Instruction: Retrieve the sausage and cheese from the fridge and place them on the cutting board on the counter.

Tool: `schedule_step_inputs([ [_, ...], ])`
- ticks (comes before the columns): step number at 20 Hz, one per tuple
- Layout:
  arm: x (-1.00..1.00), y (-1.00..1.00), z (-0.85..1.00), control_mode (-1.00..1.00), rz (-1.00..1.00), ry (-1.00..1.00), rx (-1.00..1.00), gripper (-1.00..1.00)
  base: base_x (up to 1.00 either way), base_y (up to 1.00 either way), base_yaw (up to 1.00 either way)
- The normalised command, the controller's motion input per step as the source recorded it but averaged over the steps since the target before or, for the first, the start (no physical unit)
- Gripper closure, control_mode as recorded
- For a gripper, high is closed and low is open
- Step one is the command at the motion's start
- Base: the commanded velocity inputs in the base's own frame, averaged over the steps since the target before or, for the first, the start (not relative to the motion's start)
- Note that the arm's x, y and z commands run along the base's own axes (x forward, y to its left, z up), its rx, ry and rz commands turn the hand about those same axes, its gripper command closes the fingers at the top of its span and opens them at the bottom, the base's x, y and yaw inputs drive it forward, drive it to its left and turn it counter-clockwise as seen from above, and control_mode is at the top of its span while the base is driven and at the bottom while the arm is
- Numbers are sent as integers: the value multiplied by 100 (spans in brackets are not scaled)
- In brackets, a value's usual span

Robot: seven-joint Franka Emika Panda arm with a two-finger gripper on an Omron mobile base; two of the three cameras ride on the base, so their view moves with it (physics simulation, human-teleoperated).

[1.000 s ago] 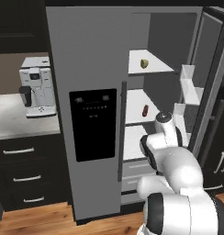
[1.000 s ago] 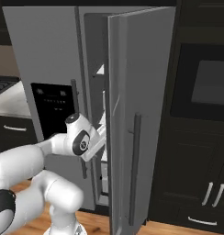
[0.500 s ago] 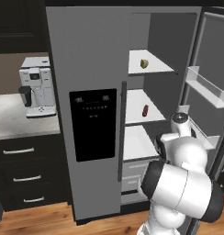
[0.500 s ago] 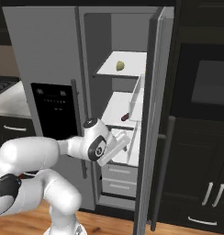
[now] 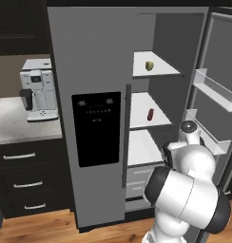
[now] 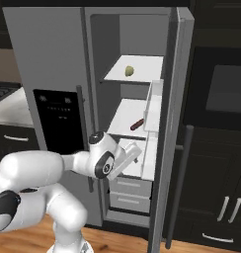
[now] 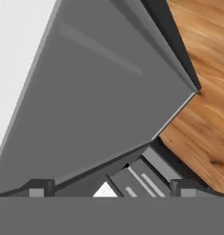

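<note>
The fridge (image 5: 94, 71) stands with its right door (image 6: 174, 99) swung wide, so the white shelves inside are free to reach. Beside it, on the left, a grey tabletop (image 5: 15, 126) carries a coffee machine (image 5: 38, 95); the cutting board cannot be seen from here. The arm (image 6: 53, 168) is bent low in front of the open compartment, and the hand (image 7: 111, 186) looks down past the lower edge of the fridge to the wooden floor (image 7: 201, 92). Its fingers stand wide apart and hold nothing. The sausage (image 5: 150, 114) lies on the middle shelf, near the middle of it. The cheese (image 5: 149, 66) sits on the upper shelf, above the sausage and well apart from it. The step in hand seems to be the reach for the first item, probably the sausage, because it is nearer to the hand. To do it well, the hand should rise and turn toward the shelf, enter between the two shelves without touching their edges or the door bins (image 5: 210, 90), and come across the thin side of the sausage before it closes. The door must stay open during this.
</note>
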Motion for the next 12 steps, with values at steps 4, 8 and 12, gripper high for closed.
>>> schedule_step_inputs([
  [4,-11,48,10,-100,1,-10,0,-100,0,0,0],
  [8,-11,53,14,-100,22,1,0,-100,0,0,0],
  [12,-15,44,10,-100,47,12,-2,-100,0,0,0],
])
